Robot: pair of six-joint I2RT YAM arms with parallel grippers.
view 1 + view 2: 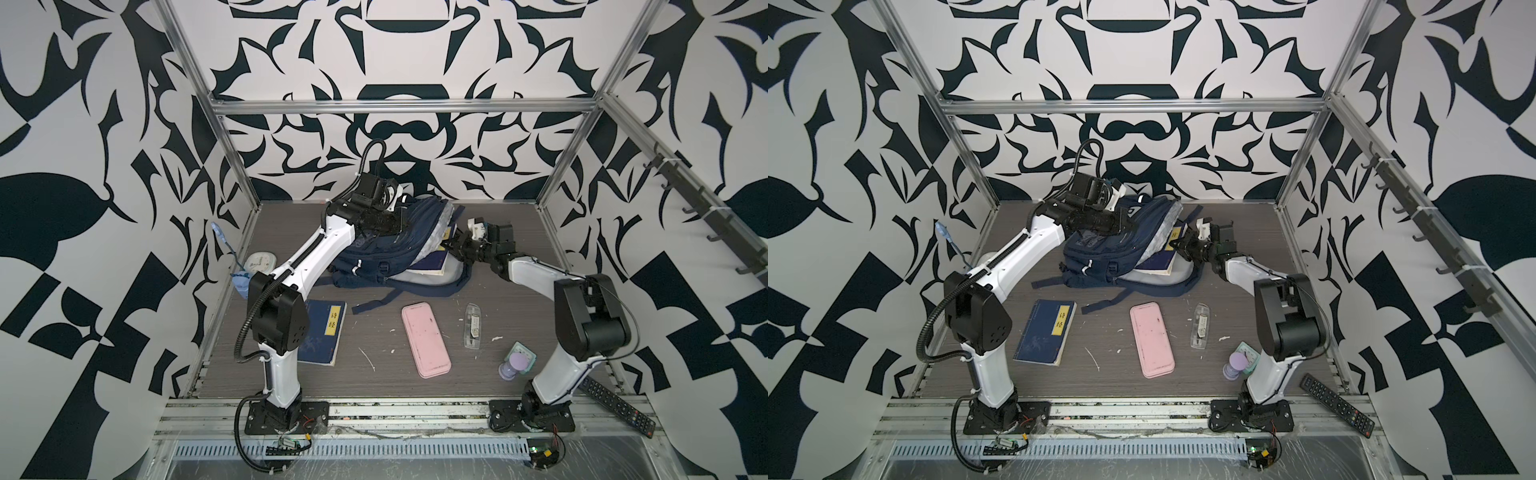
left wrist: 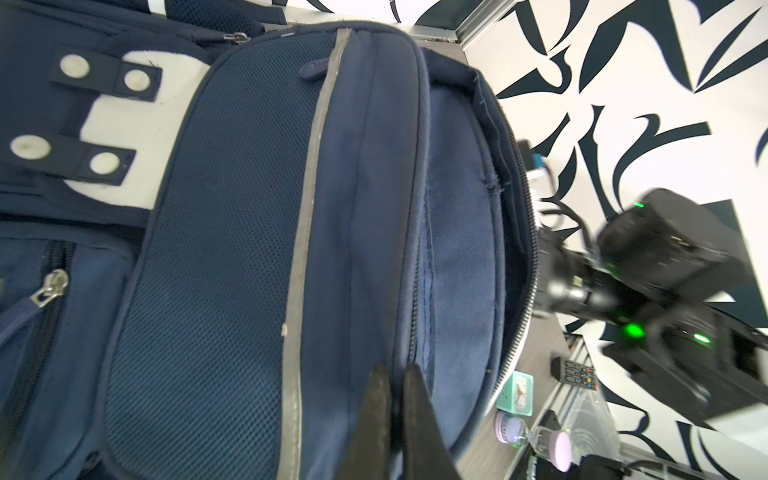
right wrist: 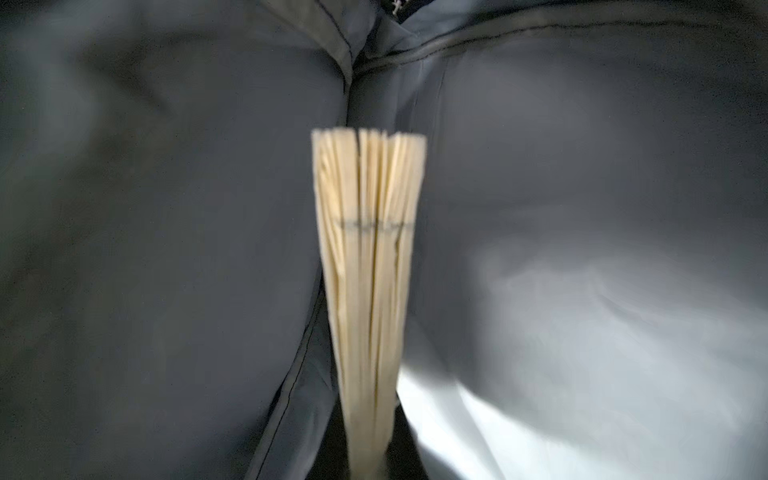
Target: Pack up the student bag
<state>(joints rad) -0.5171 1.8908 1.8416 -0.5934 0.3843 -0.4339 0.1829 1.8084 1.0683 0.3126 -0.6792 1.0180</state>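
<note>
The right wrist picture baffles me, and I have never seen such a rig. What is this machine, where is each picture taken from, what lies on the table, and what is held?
Two robot arms stand at a table, each ending in a claw. Both top views look down from one overhead camera pair; each wrist picture comes from a camera on an arm, looking along its claw. The left claw is shut on fabric of the student bag beside a zip, seemingly holding it open. The right claw grips a book; the pale strip in the right wrist picture is its page edge, inside the bag's dark lining. Loose on the table: a second book, pink case, clear case, purple sand timer, green clock and, at the edge, a remote.
</note>
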